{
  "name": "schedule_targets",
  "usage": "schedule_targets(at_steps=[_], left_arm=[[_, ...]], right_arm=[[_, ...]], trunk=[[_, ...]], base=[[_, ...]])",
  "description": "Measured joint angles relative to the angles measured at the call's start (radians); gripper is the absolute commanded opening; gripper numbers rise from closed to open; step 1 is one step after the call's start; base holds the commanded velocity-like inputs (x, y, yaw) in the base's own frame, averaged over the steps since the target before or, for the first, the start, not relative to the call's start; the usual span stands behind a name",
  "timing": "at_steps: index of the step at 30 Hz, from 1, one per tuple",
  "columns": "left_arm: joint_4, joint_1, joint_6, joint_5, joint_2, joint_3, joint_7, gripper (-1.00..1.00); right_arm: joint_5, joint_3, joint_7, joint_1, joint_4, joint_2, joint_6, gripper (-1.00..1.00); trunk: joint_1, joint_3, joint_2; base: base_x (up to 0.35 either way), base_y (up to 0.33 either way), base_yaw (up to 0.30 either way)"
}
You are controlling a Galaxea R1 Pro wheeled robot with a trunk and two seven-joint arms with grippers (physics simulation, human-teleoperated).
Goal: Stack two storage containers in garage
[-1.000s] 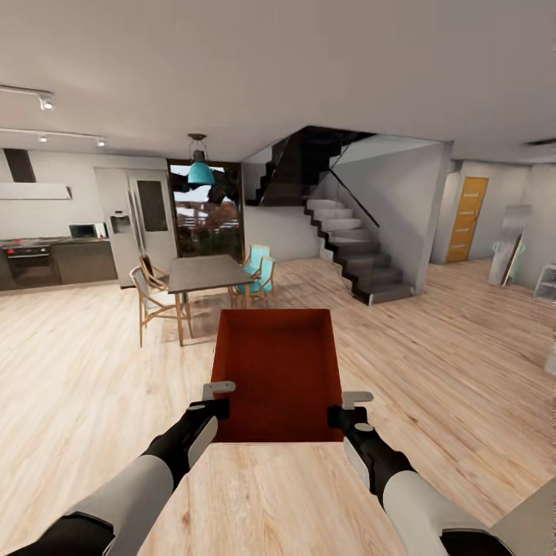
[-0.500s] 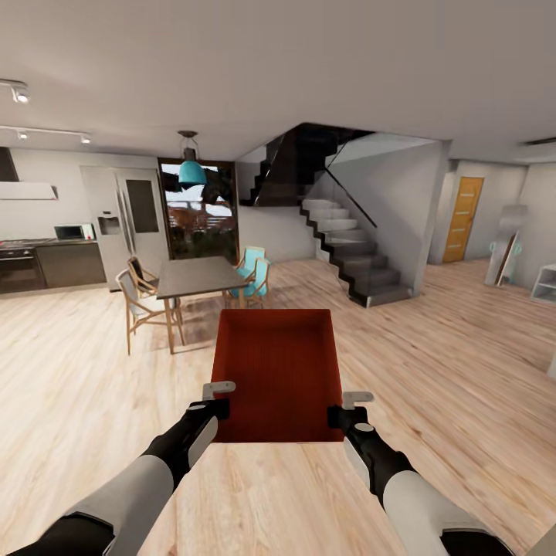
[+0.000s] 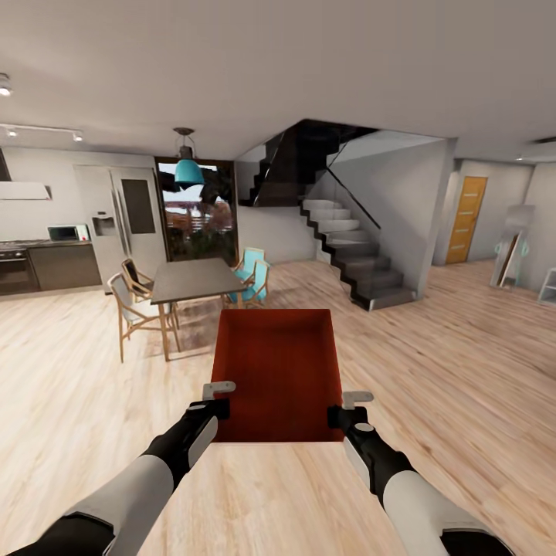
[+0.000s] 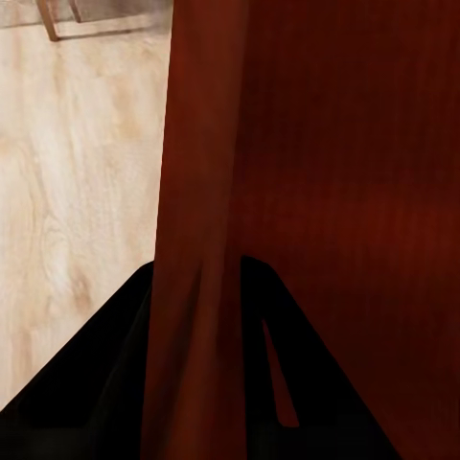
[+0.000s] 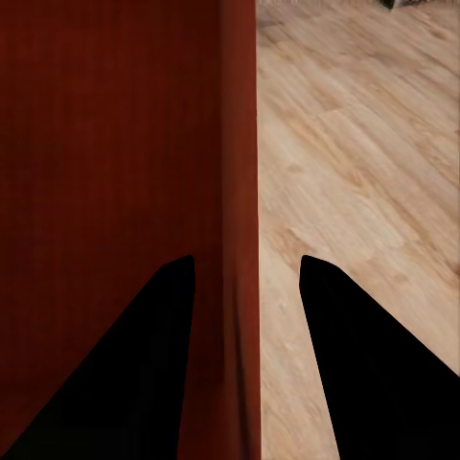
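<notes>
Red-orange storage container (image 3: 278, 374) is held up in front of the robot, over the light wood floor (image 3: 463, 371), w/ the dining table (image 3: 193, 279) just beyond its far-left corner & stairs (image 3: 351, 251) beyond to the right. Left gripper (image 3: 219, 396) pinches the container's left wall, one finger each side of it (image 4: 196, 364). Right gripper (image 3: 349, 407) clamps the right wall the same way (image 5: 225, 364).

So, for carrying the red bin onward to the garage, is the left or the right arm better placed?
Neither alone, probably. The left claw grips the left wall of the red bin, and the right claw grips the right wall, each wall between its fingers. The bin looks level, so both should hold.
</notes>
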Motion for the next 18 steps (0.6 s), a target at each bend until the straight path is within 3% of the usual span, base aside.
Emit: schedule_targets(at_steps=[4,18], left_arm=[[0.0,0.0,0.0,0.0,0.0,0.0,0.0,-1.0],[0.0,0.0,-0.001,0.0,0.0,0.0,-0.001,-1.0]], right_arm=[[0.0,0.0,0.0,0.0,0.0,0.0,0.0,-1.0],[0.0,0.0,-0.001,0.0,-0.002,0.0,0.0,-1.0]], trunk=[[0.0,0.0,0.0],[0.0,0.0,0.0]], base=[[0.323,0.0,-0.066],[0.323,0.0,-0.24]])
